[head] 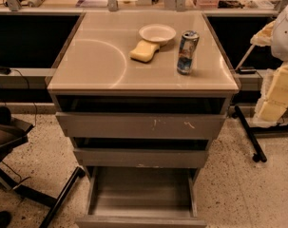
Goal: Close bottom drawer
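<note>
In the camera view the bottom drawer (141,198) stands pulled well out at the foot of the cabinet (96,61), its plain front running side to side. The gripper (271,109) hangs off the cabinet's right side, higher than the cabinet top. It is open. The bottom drawer lies below and left of it, and would likely need pushing straight back in.

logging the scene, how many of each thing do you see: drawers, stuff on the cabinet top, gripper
drawers: 3 (top drawer, middle drawer, bottom drawer pulled out)
bowl: 1
sponge: 1
can: 1
gripper, at the right edge beside the cabinet: 1
total: 7
</note>
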Available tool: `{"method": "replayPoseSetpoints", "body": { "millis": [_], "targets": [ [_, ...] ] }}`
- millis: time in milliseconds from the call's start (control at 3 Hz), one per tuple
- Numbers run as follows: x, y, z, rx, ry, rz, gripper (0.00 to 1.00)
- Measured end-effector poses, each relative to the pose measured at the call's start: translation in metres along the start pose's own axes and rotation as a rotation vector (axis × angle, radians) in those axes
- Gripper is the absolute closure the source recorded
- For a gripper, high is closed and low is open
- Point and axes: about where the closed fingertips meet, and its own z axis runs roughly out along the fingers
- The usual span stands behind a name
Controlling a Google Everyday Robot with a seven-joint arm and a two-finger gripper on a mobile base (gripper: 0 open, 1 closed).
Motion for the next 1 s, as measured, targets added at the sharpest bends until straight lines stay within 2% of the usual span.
{"method": "replayPoseSetpoints", "body": {
  "millis": [667, 1000],
  "targets": [
    [-0.001, 0.001, -0.001, 0.006, -0.018, -0.001, 0.00],
    [0.008, 0.024, 0.013, 0.016, -0.087, -0.024, 0.00]
  ]
}}
